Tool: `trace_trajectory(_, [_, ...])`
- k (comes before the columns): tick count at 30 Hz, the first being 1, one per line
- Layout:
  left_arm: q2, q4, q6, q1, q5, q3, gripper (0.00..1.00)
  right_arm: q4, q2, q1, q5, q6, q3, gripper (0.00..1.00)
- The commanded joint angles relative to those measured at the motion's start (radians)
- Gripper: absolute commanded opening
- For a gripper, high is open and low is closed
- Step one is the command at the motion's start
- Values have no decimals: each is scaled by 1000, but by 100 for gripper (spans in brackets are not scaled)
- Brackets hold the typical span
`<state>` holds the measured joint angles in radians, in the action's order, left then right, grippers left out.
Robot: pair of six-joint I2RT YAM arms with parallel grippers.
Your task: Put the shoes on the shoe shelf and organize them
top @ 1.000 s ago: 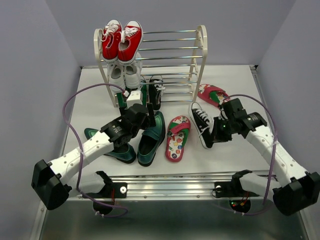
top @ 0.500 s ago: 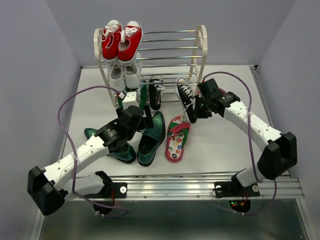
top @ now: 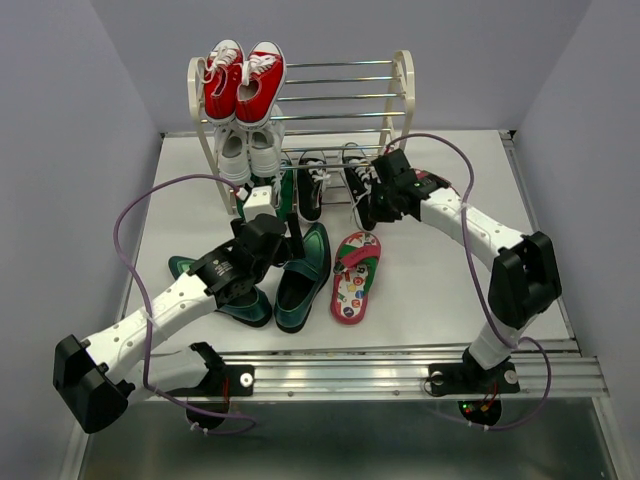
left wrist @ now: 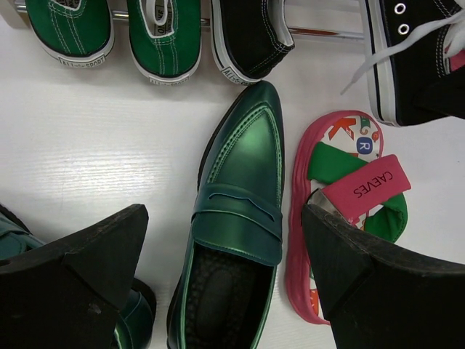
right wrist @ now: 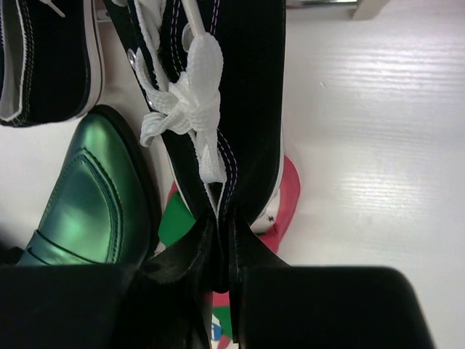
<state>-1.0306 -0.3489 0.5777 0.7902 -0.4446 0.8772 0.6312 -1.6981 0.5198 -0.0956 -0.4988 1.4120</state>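
The shoe shelf [top: 398, 98] stands at the back. One black sneaker [top: 312, 182] sits on its bottom tier. My right gripper [top: 386, 196] is shut on the heel of the second black sneaker [top: 361, 188], holding it toe-first at the bottom tier beside the first; the right wrist view shows the jaws [right wrist: 225, 269] pinching the sneaker [right wrist: 240, 87]. My left gripper [top: 291, 234] is open above a dark green loafer [top: 306, 268]; in the left wrist view that loafer [left wrist: 243, 167] lies between the fingers [left wrist: 80, 283]. The other loafer [top: 228, 296] lies partly under the left arm. One red flip-flop [top: 355, 276] lies right of the loafer; another [top: 432, 184] peeks from behind the right arm.
Red sneakers [top: 243, 80] sit on the top tier and white sneakers [top: 248, 152] on a lower one. Green canvas sneakers [left wrist: 120, 29] sit at the bottom left of the shelf. Grey walls close in on both sides.
My right arm has carried the black sneaker from the right of the table up to the shelf's bottom tier. My left gripper has stayed over the loafer.
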Motion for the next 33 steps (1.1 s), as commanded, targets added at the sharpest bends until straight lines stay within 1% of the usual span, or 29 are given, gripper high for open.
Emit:
trace_trajectory(1, [23,10,-6,1,-11,-9,99,-246,5,29,-64,-24,70,1])
trace_trajectory(6, [21,11,-4,1,-6,-21,99,-339,-34,49,-147,-33,59,1])
trace_trajectory(14, [26,18,-7,1,-8,-27,99,-456,-67,82,-230,-70,42,3])
trace_trajectory(20, [27,21,-7,1,-9,-29,99,-465,-104,91,-291,-89,71,4])
trace_trajectory(25, [32,21,-6,1,-11,-32,99,-465,-141,100,-308,-95,88,5])
trace_trajectory(29, [30,25,-7,1,-20,-32,99,-473,-164,100,-335,-107,100,8])
trace_trajectory(33, [29,22,-7,1,-22,-29,99,-476,-184,100,-339,-109,113,9])
